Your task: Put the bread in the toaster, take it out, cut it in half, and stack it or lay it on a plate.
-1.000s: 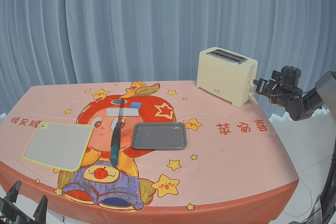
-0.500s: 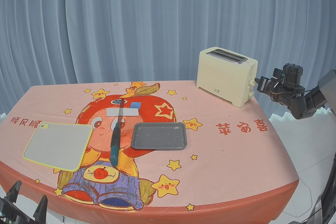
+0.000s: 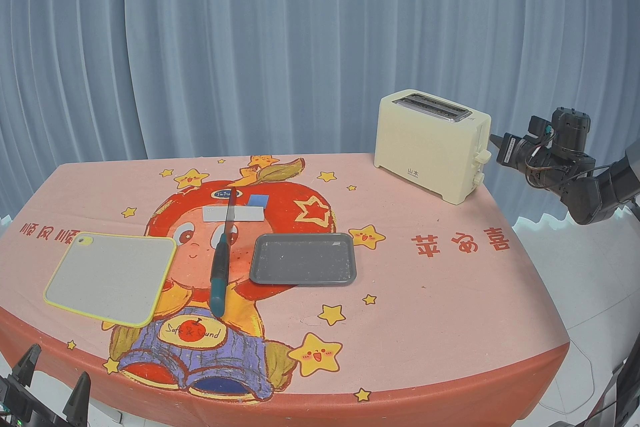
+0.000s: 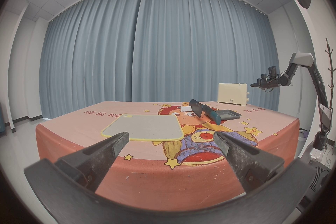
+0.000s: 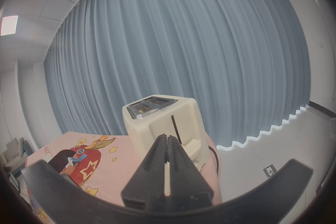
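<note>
My right gripper [image 5: 167,138], shut and empty, faces the toaster [image 5: 140,130] by its lever slot [image 5: 174,128], probably to press it; left gripper [image 4: 170,137] hangs open

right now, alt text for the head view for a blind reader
A cream toaster stands at the far right corner of the table, the shut right gripper beside it. Nearer, left to right, lie a cutting board, a knife and a grey tray.

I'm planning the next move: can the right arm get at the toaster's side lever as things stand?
Probably yes. The right gripper, shut, hangs just off the toaster on the side with the lever, and nothing stands between them.
</note>
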